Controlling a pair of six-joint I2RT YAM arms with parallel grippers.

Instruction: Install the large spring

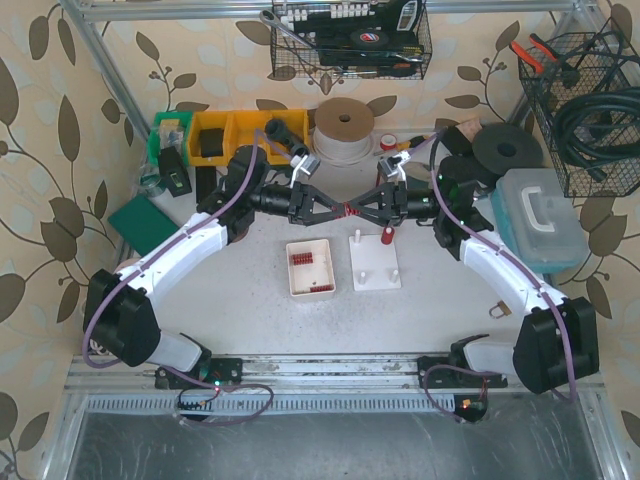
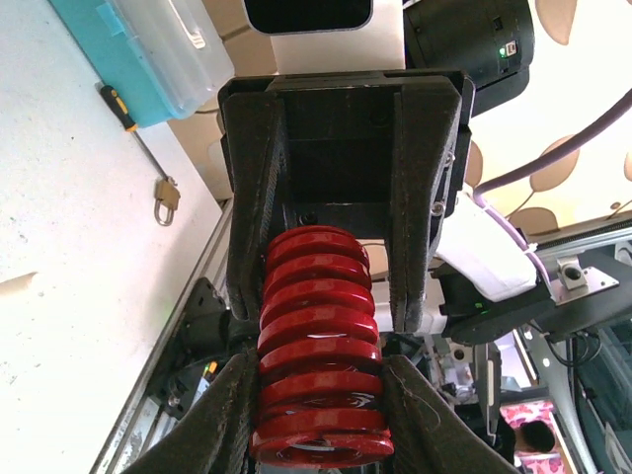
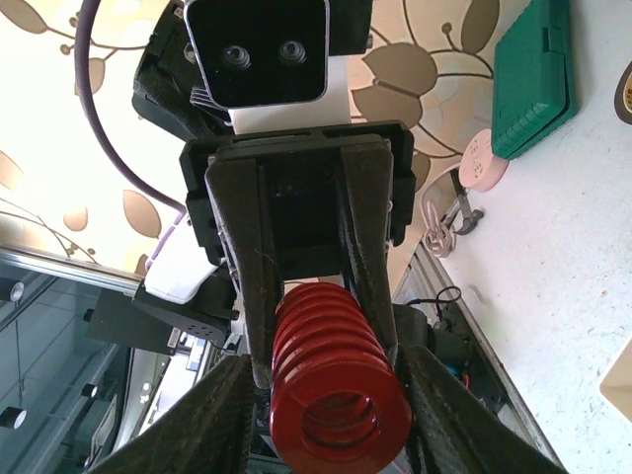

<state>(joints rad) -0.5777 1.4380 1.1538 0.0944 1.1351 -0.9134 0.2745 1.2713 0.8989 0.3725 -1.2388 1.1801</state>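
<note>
The large red spring (image 1: 350, 209) is held level in mid-air between both grippers, above the table's middle. My left gripper (image 1: 338, 209) is shut on its left end; in the left wrist view my fingers (image 2: 229, 415) press both sides of the spring (image 2: 318, 365). My right gripper (image 1: 362, 209) is closing on its right end; in the right wrist view my fingers (image 3: 222, 415) flank the spring (image 3: 341, 395), with the left gripper's fingers clamped further along it. The white base plate (image 1: 374, 270) with pegs lies just in front, with a small red piece (image 1: 385, 236) at its back edge.
A white tray (image 1: 310, 285) with small red parts lies left of the base plate. A blue-lidded box (image 1: 540, 215) stands at the right, a green case (image 1: 140, 215) at the left, a padlock (image 1: 498, 310) near the right arm, and bins and a tape roll (image 1: 345, 128) at the back.
</note>
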